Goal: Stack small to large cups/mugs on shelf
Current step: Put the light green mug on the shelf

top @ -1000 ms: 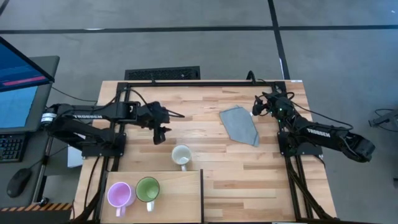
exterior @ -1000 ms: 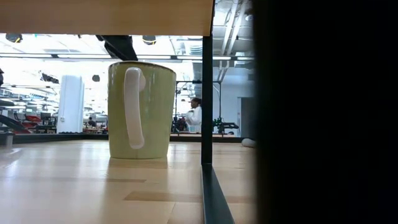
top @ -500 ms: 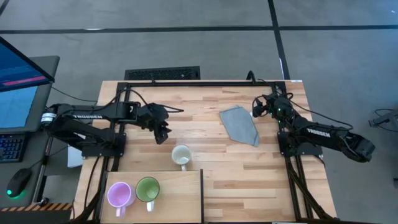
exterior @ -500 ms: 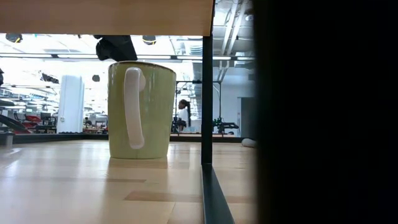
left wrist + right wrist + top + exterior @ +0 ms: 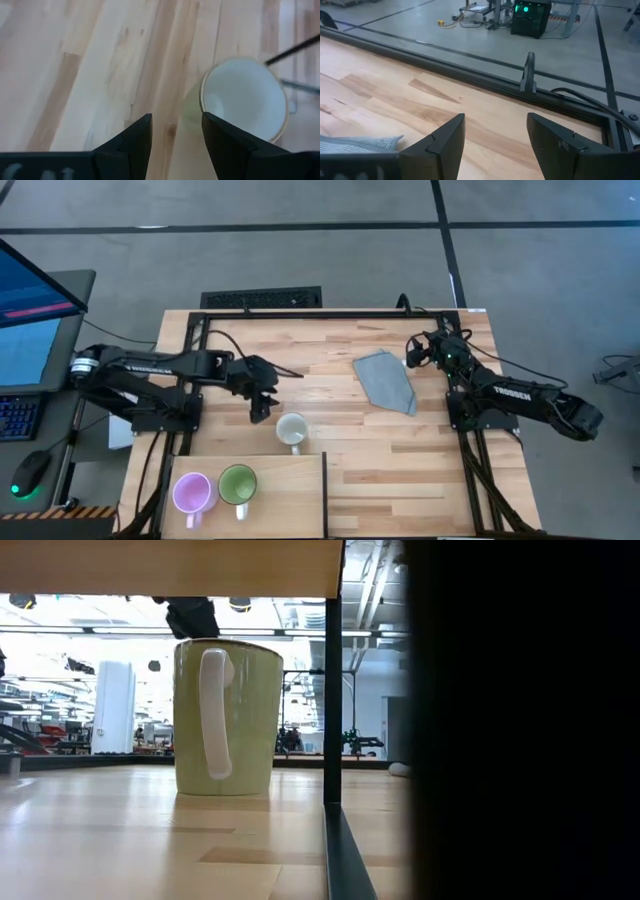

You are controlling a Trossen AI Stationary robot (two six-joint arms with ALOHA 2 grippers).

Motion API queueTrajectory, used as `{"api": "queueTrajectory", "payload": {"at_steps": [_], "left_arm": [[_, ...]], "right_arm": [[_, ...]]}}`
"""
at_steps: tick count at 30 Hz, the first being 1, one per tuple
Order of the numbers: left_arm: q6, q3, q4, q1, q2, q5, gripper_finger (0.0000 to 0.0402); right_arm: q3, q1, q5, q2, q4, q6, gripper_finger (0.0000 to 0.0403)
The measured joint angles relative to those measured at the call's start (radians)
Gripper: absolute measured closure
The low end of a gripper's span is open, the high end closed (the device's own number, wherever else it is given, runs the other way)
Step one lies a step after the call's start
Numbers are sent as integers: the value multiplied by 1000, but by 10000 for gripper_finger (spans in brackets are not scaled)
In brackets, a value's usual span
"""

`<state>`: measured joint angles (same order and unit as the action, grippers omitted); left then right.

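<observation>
A cream-white mug (image 5: pixel 291 429) stands upright on the plank tabletop, just beyond the shelf; it also shows in the left wrist view (image 5: pixel 243 97). A light purple mug (image 5: pixel 191 493) and a green mug (image 5: pixel 237 483) stand upright on the light-wood shelf (image 5: pixel 285 500) at the near left; the low view (image 5: pixel 227 716) shows the cream-white mug's green outside. My left gripper (image 5: pixel 261 410) is open and empty, just left of and beyond the white mug (image 5: pixel 175 125). My right gripper (image 5: pixel 409 356) is open and empty at the far right (image 5: pixel 495 125).
A grey folded cloth (image 5: pixel 386 380) lies on the table at the far right, beside my right gripper. A dark frame rail (image 5: pixel 330 313) runs along the table's far edge. The shelf's dark edge (image 5: pixel 333 700) stands upright in the low view.
My left gripper has moved toward the table's near edge and a little right, closing on the cream-white mug. The mugs and the cloth have stayed where they were.
</observation>
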<state>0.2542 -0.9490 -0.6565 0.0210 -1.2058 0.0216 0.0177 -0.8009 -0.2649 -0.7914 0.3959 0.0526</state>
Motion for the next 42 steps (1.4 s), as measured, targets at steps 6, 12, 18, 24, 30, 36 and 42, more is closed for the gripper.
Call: {"api": "queueTrajectory", "payload": {"at_steps": [6,12,18,24,30,36,42], "left_arm": [[-39,-125,-113,-19,-124,-23,239],[-78,-258,-208,-33,-244,-53,239],[-97,-341,-257,-49,-335,-47,239],[-100,-401,-301,-82,-400,-45,239],[-102,-426,-307,-116,-406,-43,239],[-74,-435,-329,-133,-406,-43,239],[-42,-435,-328,-134,-406,-45,239]], "right_arm": [[0,0,0,0,0,0,168],[0,0,2,0,-5,0,168],[0,0,2,0,-7,0,168],[0,0,2,0,-7,0,168],[0,0,2,0,-7,0,168],[0,0,2,0,-7,0,168],[0,0,2,0,-7,0,168]]}}
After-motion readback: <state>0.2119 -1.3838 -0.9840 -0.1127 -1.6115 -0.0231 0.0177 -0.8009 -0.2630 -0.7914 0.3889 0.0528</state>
